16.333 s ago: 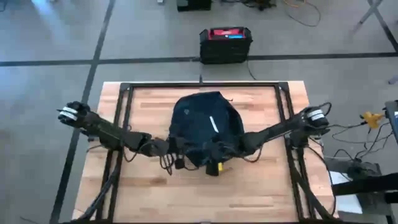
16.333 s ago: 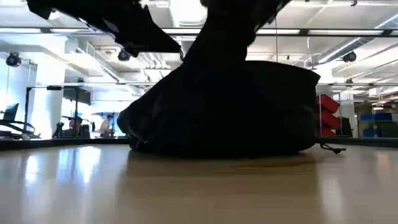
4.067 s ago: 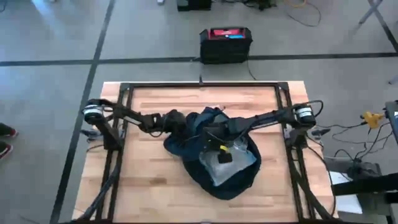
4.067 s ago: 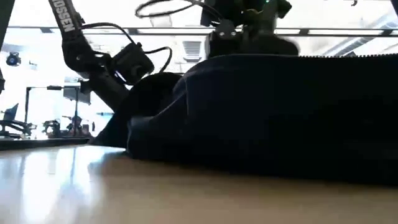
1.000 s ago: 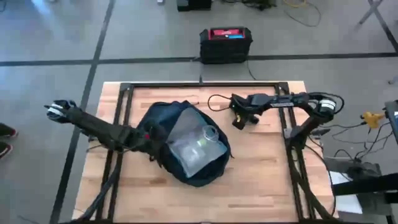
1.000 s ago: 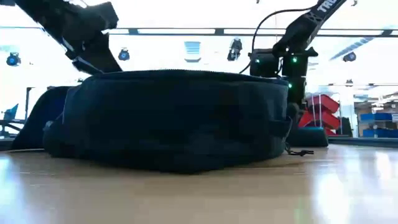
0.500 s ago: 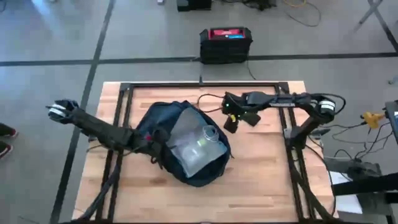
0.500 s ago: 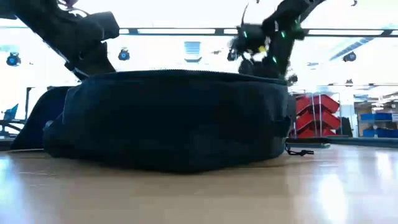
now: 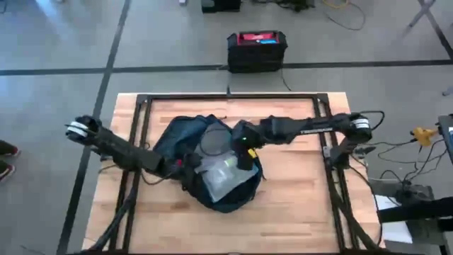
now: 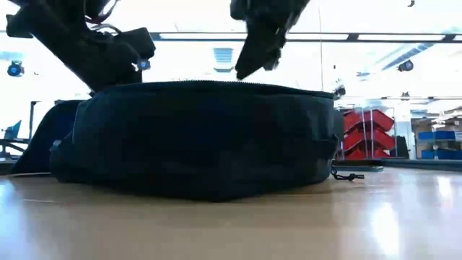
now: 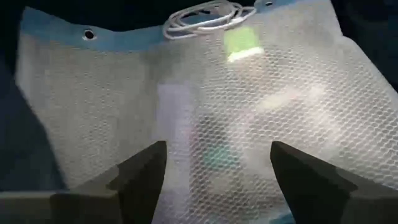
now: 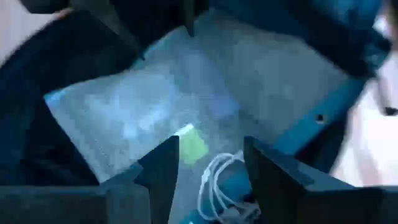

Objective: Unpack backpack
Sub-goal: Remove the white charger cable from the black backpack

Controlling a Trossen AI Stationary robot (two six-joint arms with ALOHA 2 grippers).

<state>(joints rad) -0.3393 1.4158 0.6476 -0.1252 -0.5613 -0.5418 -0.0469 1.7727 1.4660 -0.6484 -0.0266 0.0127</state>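
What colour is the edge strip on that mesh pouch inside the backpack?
Blue, with small metal eyelets. The mesh pouch is whitish; the left wrist view shows it best.

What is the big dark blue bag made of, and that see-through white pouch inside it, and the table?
The dark navy backpack looks like soft matte woven fabric: it sags and folds. The pale mesh pouch inside seems a fine netting, probably plastic or nylon, with a blue cloth-like edge and a metal-looking eyelet; shapes show through it. The table looks like light wood planks, smooth enough to reflect in the low view.

Black box with red top (image 9: pixel 257 49) on floor beyond table (image 9: pixel 297 205); red bins (image 10: pixel 370 139) behind.
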